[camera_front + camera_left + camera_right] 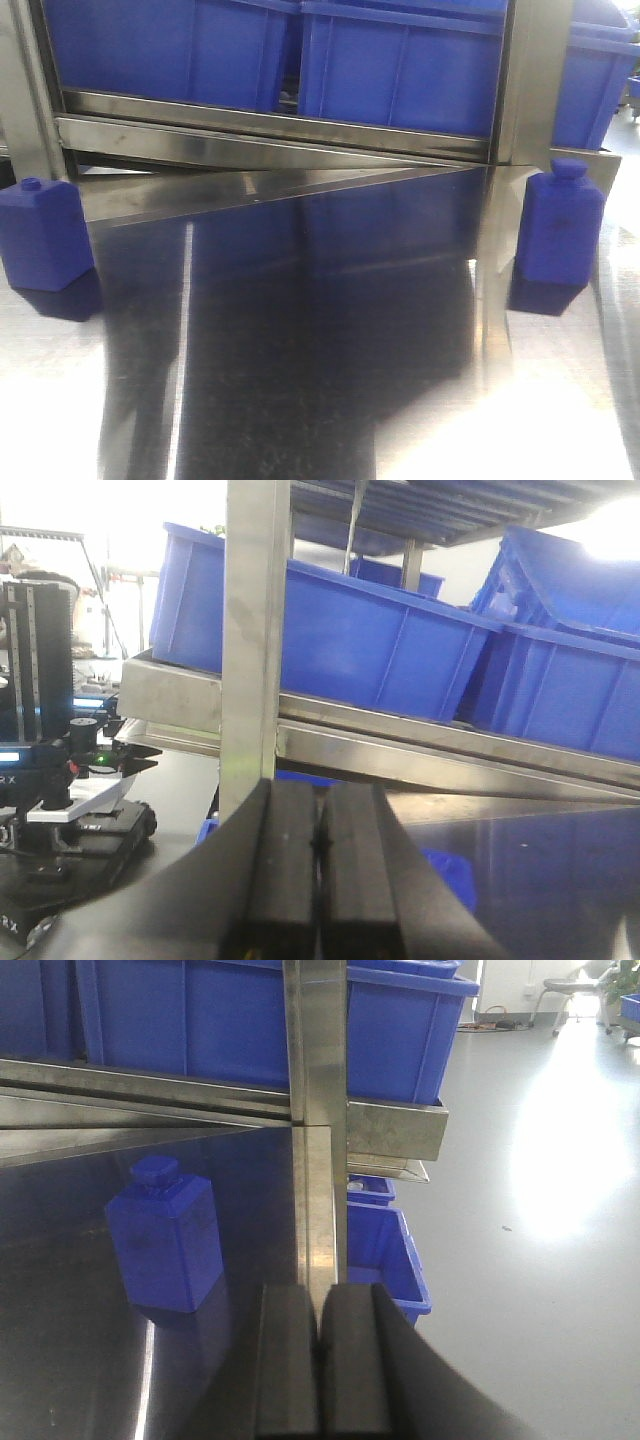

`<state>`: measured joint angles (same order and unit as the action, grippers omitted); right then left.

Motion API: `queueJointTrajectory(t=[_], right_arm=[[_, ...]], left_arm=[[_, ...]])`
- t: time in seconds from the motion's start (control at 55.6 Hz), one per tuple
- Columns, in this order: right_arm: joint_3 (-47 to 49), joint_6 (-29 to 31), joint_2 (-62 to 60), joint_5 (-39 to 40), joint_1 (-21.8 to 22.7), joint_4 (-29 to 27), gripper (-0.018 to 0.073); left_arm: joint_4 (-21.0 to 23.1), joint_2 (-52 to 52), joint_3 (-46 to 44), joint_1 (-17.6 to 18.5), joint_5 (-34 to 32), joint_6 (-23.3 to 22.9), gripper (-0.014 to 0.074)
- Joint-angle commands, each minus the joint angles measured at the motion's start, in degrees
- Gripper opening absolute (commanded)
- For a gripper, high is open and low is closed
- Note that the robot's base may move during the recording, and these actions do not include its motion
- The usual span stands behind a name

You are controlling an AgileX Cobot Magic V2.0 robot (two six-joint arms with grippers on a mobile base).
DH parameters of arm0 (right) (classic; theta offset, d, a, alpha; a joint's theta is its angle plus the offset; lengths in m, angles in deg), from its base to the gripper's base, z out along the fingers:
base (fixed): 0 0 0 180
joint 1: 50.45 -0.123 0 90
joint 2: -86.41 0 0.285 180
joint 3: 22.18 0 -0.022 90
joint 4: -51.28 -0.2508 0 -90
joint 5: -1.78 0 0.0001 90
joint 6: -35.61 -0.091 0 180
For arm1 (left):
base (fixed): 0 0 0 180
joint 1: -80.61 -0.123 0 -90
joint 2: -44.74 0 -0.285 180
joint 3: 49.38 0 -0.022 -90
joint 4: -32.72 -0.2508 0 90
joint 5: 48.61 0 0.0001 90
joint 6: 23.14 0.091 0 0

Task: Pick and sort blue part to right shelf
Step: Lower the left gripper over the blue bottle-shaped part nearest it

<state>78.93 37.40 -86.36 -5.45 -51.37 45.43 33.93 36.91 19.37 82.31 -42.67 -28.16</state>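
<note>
Two blue bottle-shaped parts stand upright on the steel table. One blue part (45,235) is at the far left and the other (558,230) at the right, by a rack post. The right wrist view shows the right-hand part (165,1235) ahead and left of my right gripper (320,1300), which is shut on nothing. My left gripper (320,795) is also shut and empty, with scraps of blue (450,865) showing behind its fingers. The right shelf (270,125) rises behind the table, its steel front rail under large blue bins (400,65). Neither gripper shows in the front view.
Steel uprights (318,1110) (255,630) stand straight ahead of each gripper. A blue bin (385,1250) sits low beyond the table's right edge, over open floor. Black equipment (60,780) stands to the left of the table.
</note>
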Motion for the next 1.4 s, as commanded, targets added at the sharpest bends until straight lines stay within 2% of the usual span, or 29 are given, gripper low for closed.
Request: queueJointTrajectory(t=[0.0,0.09,0.216,0.306,0.539,0.683,0.827,0.952,1.078,1.222,1.384], right_arm=[[0.43,0.04,-1.03,5.77,0.35,-0.28,0.006],[0.43,0.04,-1.03,5.77,0.35,-0.28,0.006],[0.43,0.04,-1.03,5.71,0.35,-0.28,0.006],[0.43,0.04,-1.03,5.6,0.35,-0.28,0.006],[0.43,0.04,-1.03,5.6,0.35,-0.28,0.006],[0.43,0.04,-1.03,5.6,0.35,-0.28,0.006],[0.43,0.04,-1.03,5.6,0.35,-0.28,0.006],[0.43,0.04,-1.03,5.6,0.35,-0.28,0.006],[0.43,0.04,-1.03,5.6,0.35,-0.28,0.006],[0.43,0.04,-1.03,5.33,0.35,-0.28,0.006],[0.43,0.04,-1.03,5.33,0.35,-0.28,0.006]], left_arm=[[-0.37,-2.76,-10.19,0.05,4.28,-0.56,0.0134],[-0.37,-8.85,-19.34,0.05,14.7,-0.45,0.0141],[0.69,-17.34,-28.32,0.05,22.91,3.33,0.0168],[3.4,-23.47,-32.1,0.05,26.93,7.3,0.0223],[15.06,-38.49,-36.64,0.05,35.49,16.71,0.039],[18.61,-47.23,-40.12,0.05,38.43,17.96,0.0528],[19.42,-56.65,-46.82,0.05,40.86,17.96,0.0624],[19.42,-63.52,-52.98,0.05,43.38,19.87,0.0625],[19.42,-70.7,-58.86,0.54,47.72,19.86,0.0625],[17.9,-78.63,-64.38,3.08,50.75,19.86,0.0624],[13.8,-86.23,-68.71,6.78,50.75,15.91,0.0619]])
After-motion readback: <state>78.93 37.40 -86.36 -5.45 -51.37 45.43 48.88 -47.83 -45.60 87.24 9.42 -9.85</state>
